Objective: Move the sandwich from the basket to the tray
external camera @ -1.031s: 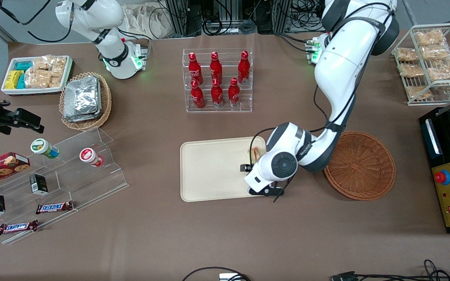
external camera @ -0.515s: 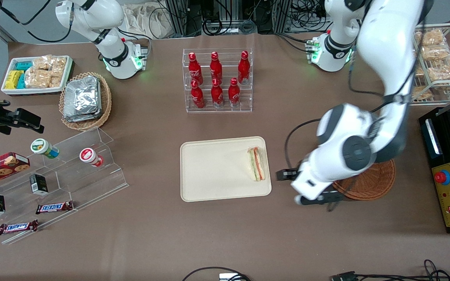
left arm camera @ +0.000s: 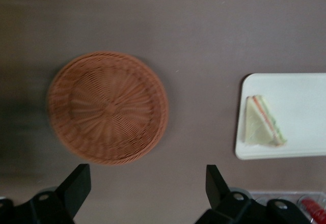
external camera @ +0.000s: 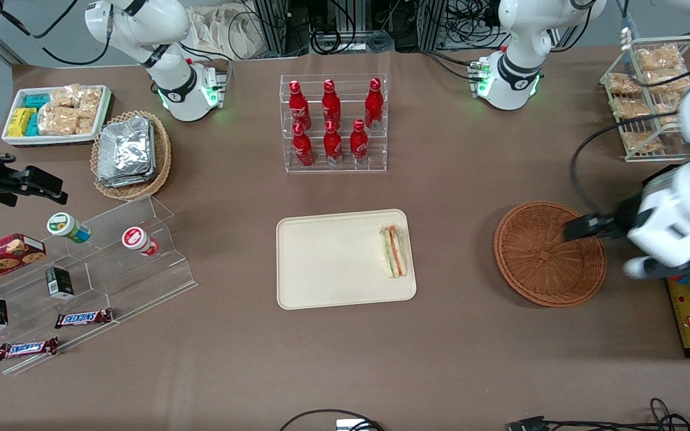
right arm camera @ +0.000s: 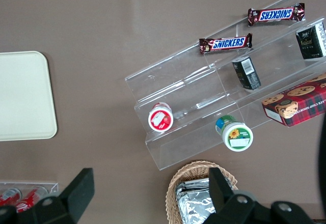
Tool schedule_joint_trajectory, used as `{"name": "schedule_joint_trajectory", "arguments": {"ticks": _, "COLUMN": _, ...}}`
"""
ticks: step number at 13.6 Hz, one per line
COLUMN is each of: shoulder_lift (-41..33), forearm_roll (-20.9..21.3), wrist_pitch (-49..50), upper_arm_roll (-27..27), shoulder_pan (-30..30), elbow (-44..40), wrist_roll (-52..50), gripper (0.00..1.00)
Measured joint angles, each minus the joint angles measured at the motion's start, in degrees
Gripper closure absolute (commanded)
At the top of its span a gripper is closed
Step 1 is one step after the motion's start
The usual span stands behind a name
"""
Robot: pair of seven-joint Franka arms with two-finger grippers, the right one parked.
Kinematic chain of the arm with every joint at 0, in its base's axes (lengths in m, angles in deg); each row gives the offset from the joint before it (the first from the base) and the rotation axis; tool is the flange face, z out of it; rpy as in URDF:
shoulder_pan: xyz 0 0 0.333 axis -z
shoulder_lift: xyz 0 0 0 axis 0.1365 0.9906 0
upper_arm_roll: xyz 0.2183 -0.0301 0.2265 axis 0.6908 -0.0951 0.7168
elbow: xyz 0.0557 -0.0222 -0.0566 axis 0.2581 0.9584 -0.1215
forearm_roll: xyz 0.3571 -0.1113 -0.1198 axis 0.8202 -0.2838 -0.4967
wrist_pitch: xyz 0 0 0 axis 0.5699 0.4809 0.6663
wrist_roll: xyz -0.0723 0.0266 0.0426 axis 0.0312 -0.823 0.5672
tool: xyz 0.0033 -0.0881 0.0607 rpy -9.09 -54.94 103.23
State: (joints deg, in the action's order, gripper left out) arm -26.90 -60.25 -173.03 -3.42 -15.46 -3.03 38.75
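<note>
One sandwich (external camera: 394,251) is seen lying at the tray's (external camera: 327,257) three o'clock edge, the basket (external camera: 545,254) emptied; the gripper (left arm camera: 147,183), jaws spread and holding nothing, is raised above the basket; the placing is judged done, only retreat being called for

Even overhead light — wrist view motion-blurred.

Front view overhead, whole table; wrist views downward — both share tray (external camera: 333,263) (left arm camera: 305,152).
</note>
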Motion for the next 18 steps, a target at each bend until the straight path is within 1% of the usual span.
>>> {"name": "schedule_joint_trajectory", "arguments": {"ticks": 2, "shoulder_lift": -2.6, "forearm_roll": 0.0, "wrist_pitch": 5.0, "upper_arm_roll": 0.1, "shoulder_pan": -2.3, "elbow": 0.4, "wrist_roll": 2.5, "gripper": 0.00}}
{"name": "schedule_joint_trajectory", "arguments": {"ticks": 3, "shoulder_lift": -3.1, "forearm_roll": 0.3, "wrist_pitch": 5.8, "upper_arm_roll": 0.2, "shoulder_pan": -2.6, "elbow": 1.0, "wrist_roll": 2.8, "gripper": 0.00}}
{"name": "schedule_joint_trajectory", "arguments": {"ticks": 5, "shoulder_lift": -3.4, "forearm_roll": 1.7, "wrist_pitch": 6.0, "upper_arm_roll": 0.5, "shoulder_pan": -2.7, "elbow": 3.1, "wrist_roll": 3.0, "gripper": 0.00}}
{"name": "schedule_joint_trajectory", "arguments": {"ticks": 7, "shoulder_lift": -4.1, "forearm_roll": 2.2, "wrist_pitch": 6.8, "upper_arm_roll": 0.6, "shoulder_pan": -3.7, "elbow": 5.4, "wrist_roll": 4.5, "gripper": 0.00}}
{"name": "schedule_joint_trajectory", "arguments": {"ticks": 11, "shoulder_lift": -8.7, "forearm_roll": 2.2, "wrist_pitch": 6.5, "upper_arm_roll": 0.9, "shoulder_pan": -6.2, "elbow": 12.6, "wrist_roll": 6.4, "gripper": 0.00}}
{"name": "schedule_joint_trajectory", "arguments": {"ticks": 12, "shoulder_lift": -10.0, "forearm_roll": 2.2, "wrist_pitch": 6.3, "upper_arm_roll": 2.1, "shoulder_pan": -5.0, "elbow": 13.7, "wrist_roll": 6.5, "gripper": 0.00}}
{"name": "schedule_joint_trajectory", "arguments": {"ticks": 14, "shoulder_lift": -12.0, "forearm_roll": 2.2, "wrist_pitch": 5.2, "upper_arm_roll": 6.8, "shoulder_pan": 0.5, "elbow": 15.6, "wrist_roll": 6.6, "gripper": 0.00}}
{"name": "schedule_joint_trajectory", "arguments": {"ticks": 15, "shoulder_lift": -12.9, "forearm_roll": 2.2, "wrist_pitch": 3.6, "upper_arm_roll": 8.0, "shoulder_pan": 2.5, "elbow": 16.8, "wrist_roll": 6.6, "gripper": 0.00}}
{"name": "schedule_joint_trajectory", "arguments": {"ticks": 18, "shoulder_lift": -14.9, "forearm_roll": 2.3, "wrist_pitch": 0.0, "upper_arm_roll": 8.4, "shoulder_pan": 6.1, "elbow": 18.9, "wrist_roll": 6.6, "gripper": 0.00}}
